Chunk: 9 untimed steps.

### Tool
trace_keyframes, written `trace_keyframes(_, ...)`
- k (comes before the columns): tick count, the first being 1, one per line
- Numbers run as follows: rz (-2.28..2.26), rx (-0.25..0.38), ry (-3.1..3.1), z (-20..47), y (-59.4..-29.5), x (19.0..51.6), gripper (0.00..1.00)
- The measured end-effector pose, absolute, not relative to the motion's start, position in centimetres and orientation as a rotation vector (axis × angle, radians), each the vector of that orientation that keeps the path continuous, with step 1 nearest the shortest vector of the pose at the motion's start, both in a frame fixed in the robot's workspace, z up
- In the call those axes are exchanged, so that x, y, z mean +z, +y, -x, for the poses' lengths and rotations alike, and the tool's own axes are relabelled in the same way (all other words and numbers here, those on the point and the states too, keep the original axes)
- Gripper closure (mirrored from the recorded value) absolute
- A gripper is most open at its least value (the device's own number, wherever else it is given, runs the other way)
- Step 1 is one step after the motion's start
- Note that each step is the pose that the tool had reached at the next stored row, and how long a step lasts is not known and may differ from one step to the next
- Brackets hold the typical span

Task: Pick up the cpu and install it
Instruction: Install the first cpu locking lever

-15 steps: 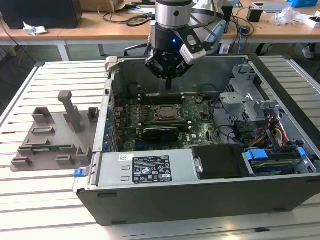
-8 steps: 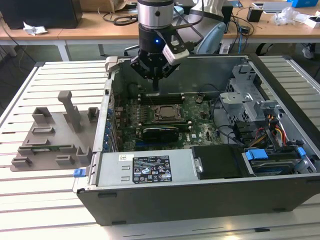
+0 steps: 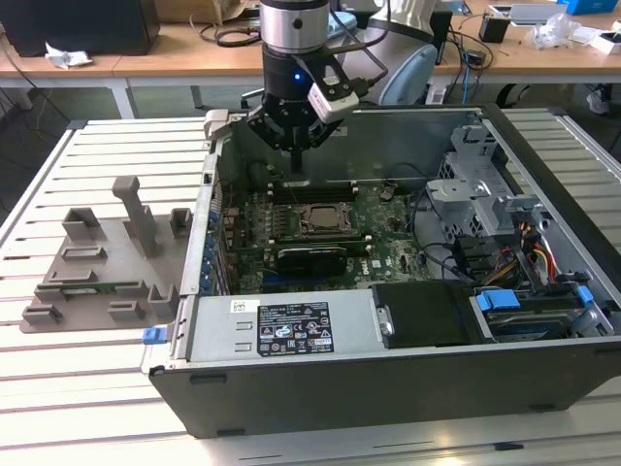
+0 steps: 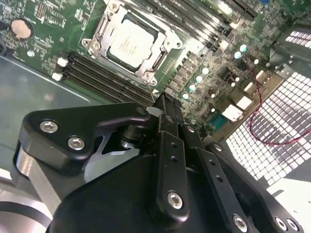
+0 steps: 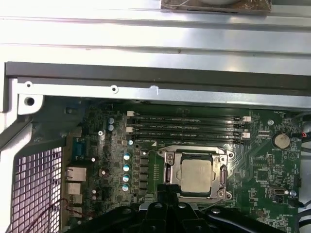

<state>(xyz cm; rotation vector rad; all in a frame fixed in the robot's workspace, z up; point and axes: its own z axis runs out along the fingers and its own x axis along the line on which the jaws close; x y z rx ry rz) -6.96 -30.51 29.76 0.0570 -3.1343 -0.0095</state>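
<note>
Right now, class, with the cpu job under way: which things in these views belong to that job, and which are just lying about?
Part of the job:
- cpu, seated in its socket frame on the motherboard
- claw, above the board

Lying about:
- grey tray outside the case
- power supply
- drive cage

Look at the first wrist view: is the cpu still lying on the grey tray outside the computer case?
No, the cpu sits inside the socket frame on the motherboard, below the memory slots.

cpu (image 5: 196, 174) in mobo socket (image 5: 167, 174), RAM slots (image 5: 187, 128) beside, gripper (image 3: 296, 155) above
</note>
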Motion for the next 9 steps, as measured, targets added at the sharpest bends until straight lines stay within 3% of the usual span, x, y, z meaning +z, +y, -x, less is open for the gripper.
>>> trace_keyframes(9,-0.057,-0.010,-3.134,7.67,-30.19,29.73,0.89)
